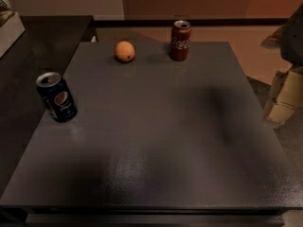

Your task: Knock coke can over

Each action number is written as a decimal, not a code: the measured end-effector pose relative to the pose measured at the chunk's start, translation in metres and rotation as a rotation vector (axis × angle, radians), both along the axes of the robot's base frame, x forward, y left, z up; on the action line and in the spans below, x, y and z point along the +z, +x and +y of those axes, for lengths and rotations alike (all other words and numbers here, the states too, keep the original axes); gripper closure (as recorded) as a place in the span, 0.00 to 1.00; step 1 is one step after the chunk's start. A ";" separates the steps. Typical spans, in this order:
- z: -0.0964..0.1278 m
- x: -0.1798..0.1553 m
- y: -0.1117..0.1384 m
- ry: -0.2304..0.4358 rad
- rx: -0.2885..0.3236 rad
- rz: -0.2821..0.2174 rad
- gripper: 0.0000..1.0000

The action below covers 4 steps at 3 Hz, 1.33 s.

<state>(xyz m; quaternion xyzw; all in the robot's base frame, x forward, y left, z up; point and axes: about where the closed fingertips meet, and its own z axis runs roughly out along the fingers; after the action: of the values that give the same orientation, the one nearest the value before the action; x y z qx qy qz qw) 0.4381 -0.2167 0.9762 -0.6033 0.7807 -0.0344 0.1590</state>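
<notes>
Dark grey matt square tabletop (156,141) fills most of the view, with a tan floor and reddish wall beyond. Item 1: gripper (294,37), a dark blurred mass cut off by the right frame edge, off the table's far right corner and above the table top; whether it is wide or narrow cannot be told, and it holds nothing visible. Cream gripper finger (284,98) sits just below it. Item 2: coke can (180,40), small dark-red aluminium can with white script, near the far edge, well apart from the gripper; standing upright, long axis vertical, silver top upward, script facing the camera. Item 3: round orange fruit (125,51), left of the coke can, not touching. Item 4: blue Pepsi can (57,97), standing near the left edge.
</notes>
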 end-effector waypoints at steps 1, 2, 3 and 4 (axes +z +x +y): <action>0.000 0.000 0.000 0.000 0.000 0.000 0.00; 0.002 0.000 0.004 0.018 -0.002 -0.003 0.00; 0.003 -0.002 0.011 0.030 -0.002 -0.007 0.00; 0.010 -0.015 0.050 0.076 -0.003 -0.030 0.00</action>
<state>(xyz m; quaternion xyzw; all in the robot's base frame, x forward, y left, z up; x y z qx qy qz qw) 0.4877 -0.2070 0.9611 -0.5953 0.7798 -0.0140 0.1932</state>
